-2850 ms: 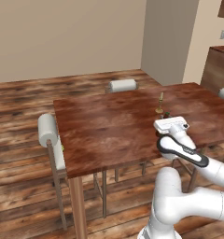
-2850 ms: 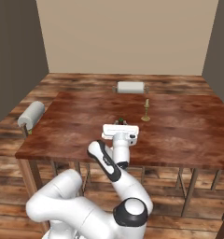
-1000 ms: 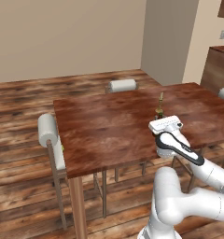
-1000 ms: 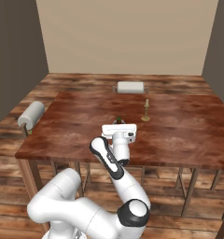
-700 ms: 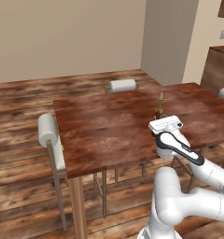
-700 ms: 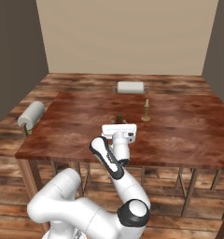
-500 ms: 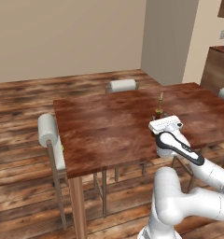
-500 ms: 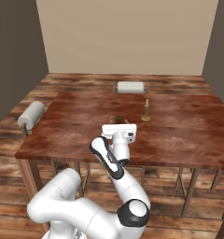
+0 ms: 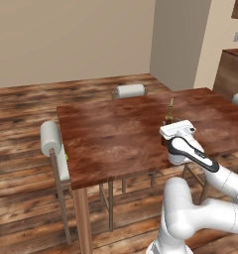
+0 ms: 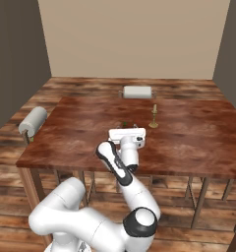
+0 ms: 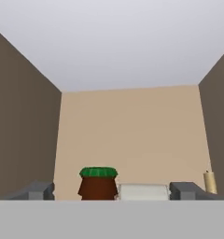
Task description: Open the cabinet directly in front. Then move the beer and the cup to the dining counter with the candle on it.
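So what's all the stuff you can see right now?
table: one, shiny reddish-brown wood, middle of the room
candle: one, pale in a little brass holder, standing on the table towards the far side
bottle: one, brown with a green top, on the table between the gripper's fingers, not touched by them
chairs: three, white padded backs, pushed in at the left, far and right sides of the table
floor: brown wood planks, all around the table
wall: beige, behind the table
arm: one, white, reaching over the near edge of the table
gripper: one, dark fingertips, open, level with the bottle
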